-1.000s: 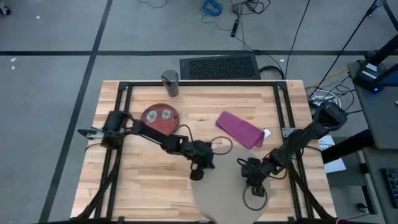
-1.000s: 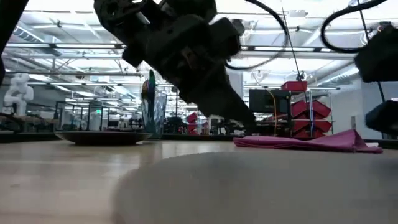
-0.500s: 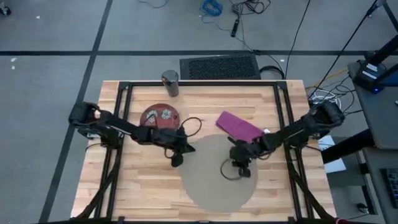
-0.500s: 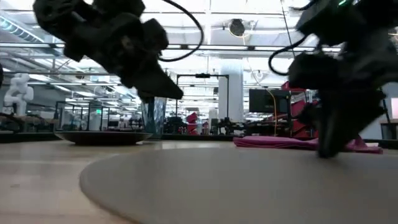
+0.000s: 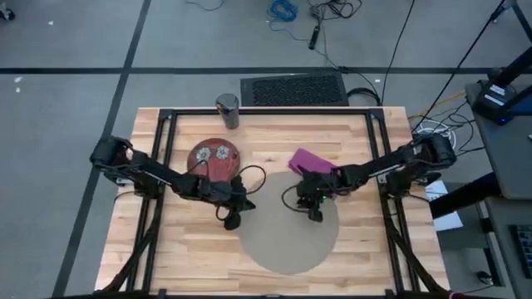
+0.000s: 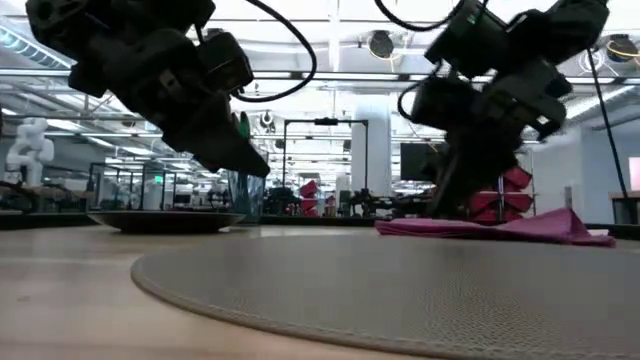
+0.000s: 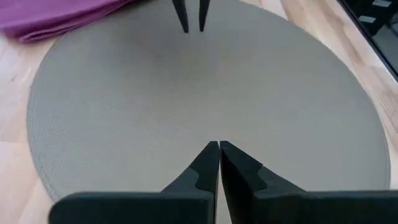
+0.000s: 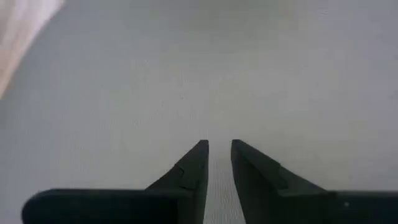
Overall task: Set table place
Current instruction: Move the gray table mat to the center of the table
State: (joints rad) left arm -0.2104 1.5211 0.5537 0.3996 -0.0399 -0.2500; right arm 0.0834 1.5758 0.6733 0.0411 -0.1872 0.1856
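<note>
Pale butcher-block surface (image 5: 191,241) inside black rail frame, grey taped floor and cables beyond; round beige mat (image 5: 287,232) flat at near centre, red plate (image 5: 214,157) and metal tumbler (image 5: 227,110) far left, magenta napkin (image 5: 306,160) just past the mat's far rim. Left gripper (image 5: 232,221) over the mat's left rim with jaws closed on nothing; right gripper (image 5: 315,214) over the mat's right half, jaws nearly closed, empty. Judged next: open jaws before descending on napkin or plate, lift clear of the mat to avoid dragging it.
</note>
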